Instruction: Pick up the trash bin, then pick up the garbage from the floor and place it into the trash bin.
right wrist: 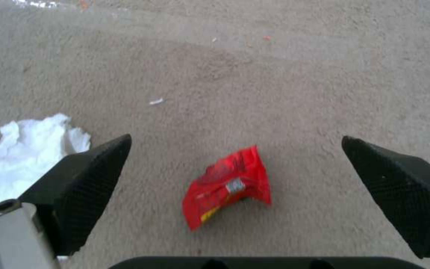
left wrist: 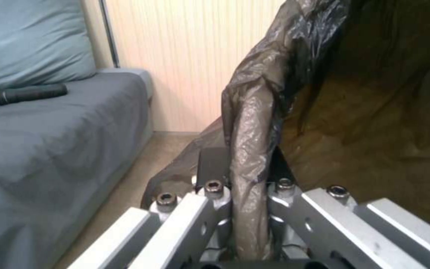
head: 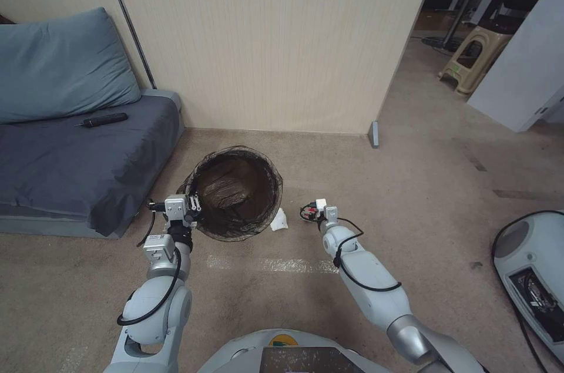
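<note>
My left gripper (left wrist: 247, 209) is clamped on the bag-lined rim of the trash bin (head: 238, 194), which sits beside the couch (head: 88, 167); my right gripper (right wrist: 235, 175) hangs low with fingers spread wide either side of a red packet (right wrist: 227, 186) on the floor (right wrist: 274, 74); a white tissue (right wrist: 26, 145) lies just beside; I judge the slick packet could skid off the carpet pile, or the liner could slip
</note>
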Controlling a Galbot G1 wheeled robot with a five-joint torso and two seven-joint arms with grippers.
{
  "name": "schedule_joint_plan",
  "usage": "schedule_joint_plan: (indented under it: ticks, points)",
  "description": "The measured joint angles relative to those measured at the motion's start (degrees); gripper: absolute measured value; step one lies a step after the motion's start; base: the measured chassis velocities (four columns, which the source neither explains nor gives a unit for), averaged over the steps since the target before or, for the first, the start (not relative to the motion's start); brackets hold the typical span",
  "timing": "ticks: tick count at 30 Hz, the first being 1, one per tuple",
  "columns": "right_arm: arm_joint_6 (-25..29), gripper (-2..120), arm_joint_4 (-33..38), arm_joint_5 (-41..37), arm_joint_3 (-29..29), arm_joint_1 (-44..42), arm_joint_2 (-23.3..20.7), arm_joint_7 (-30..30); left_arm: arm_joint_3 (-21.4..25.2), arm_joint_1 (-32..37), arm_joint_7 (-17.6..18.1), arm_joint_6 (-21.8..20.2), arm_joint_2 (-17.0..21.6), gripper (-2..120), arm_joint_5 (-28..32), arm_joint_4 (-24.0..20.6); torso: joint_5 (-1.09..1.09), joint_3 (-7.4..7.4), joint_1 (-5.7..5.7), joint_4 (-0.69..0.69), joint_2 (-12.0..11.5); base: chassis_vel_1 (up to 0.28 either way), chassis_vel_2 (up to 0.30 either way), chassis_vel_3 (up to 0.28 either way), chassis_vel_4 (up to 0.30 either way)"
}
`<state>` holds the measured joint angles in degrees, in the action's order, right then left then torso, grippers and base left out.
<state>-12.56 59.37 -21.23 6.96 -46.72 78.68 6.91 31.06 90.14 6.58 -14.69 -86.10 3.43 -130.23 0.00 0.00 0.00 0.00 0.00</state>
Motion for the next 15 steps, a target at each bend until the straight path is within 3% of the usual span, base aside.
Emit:
schedule_joint_plan:
  ticks: [15]
  points:
    - [1.3, 100, -1.9, 0.5, 0.1, 1.1, 0.7, -0.3, 0.0, 0.2, 0.1, 0.1, 0.0, 0, -0.1, -0.1, 0.00, 0.00, 0.00, 0.00, 0.0, 0.000, 0.000, 0.000, 0.000]
